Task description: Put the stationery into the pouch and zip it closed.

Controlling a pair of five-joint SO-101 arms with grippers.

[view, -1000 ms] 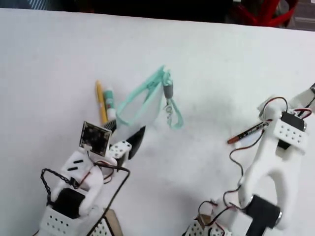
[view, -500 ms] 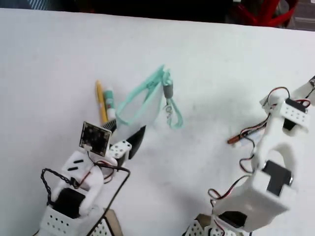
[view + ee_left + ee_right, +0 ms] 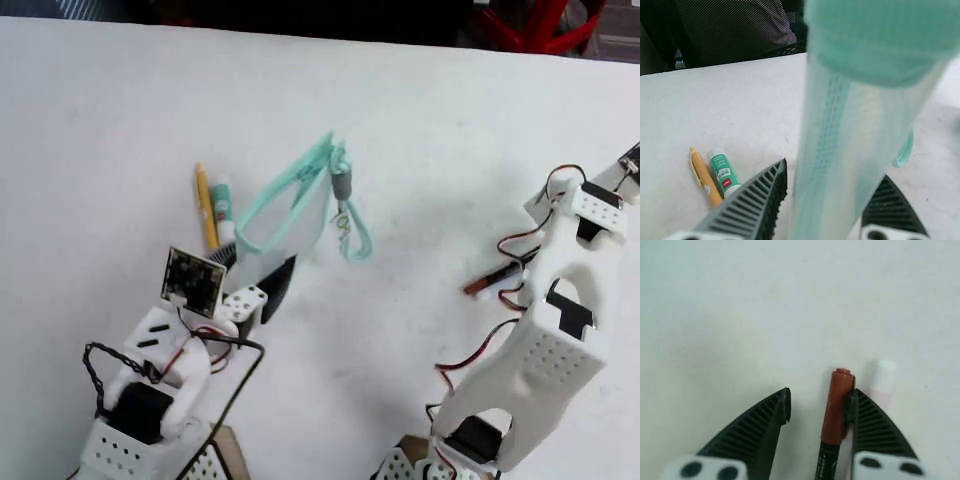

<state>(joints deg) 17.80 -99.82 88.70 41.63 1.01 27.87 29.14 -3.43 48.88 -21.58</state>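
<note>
- The right jaws stand open around the brown pen [image 3: 835,415], right of centre in the high view. The pen lies against one jaw and the other is well apart, so closing from here could shove or roll the pen instead of pinching it.
- A small white thing [image 3: 883,377] lies just beside the pen's end and might get knocked away.
- The left jaws grip the teal pouch [image 3: 290,205] at centre frame, mouth open. Its soft wall could slip or sag, narrowing the opening.
- The yellow pen [image 3: 205,208] and glue stick [image 3: 222,205] lie on the desk [image 3: 120,100] just left of the pouch; dragging the pouch could scatter them.
</note>
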